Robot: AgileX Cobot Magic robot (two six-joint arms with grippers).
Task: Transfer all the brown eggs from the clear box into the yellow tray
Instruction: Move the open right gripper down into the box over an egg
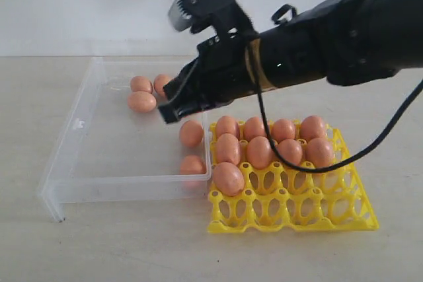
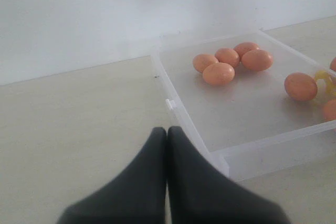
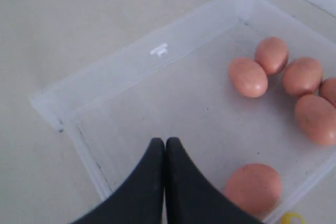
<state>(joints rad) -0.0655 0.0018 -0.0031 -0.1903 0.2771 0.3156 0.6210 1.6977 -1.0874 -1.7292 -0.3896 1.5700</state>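
Exterior view: the arm enters from the right edge of the frame, and the right gripper [image 1: 169, 114] is at centre left, over the box [image 1: 119, 153]. Its fingers are pressed fully together and hold nothing. It is well above the box floor.

Eggs [image 1: 141, 102] in the box, relative to that gripper:
- The cluster is at upper centre of the frame. The nearest of its eggs is just left of the fingertips and the others are behind it, partly hidden by the gripper body.
- The lone egg [image 1: 191, 133] is below and right of the tips, near the box wall that faces the tray [image 1: 297, 226].
- The corner egg [image 1: 192, 165] is lower again, against the front right corner of the box.

Right wrist view: the closed tips [image 3: 165, 143] are at bottom centre. One egg [image 3: 253, 187] is at lower right beside the fingers, apart from them. The cluster [image 3: 247, 77] is at upper right, well clear.

The tray touches the right side of the box. I count nine eggs in it: the back two rows are full (four and four), plus one egg [image 1: 228, 177] in the left cup of the third row.

Left gripper [image 2: 167, 129]: seen only in the left wrist view, at bottom centre. Its fingers are closed against each other and empty, over the table [image 2: 79, 129] outside the near corner of the box. The cluster [image 2: 218, 73] is at upper right of that frame, well apart from it.
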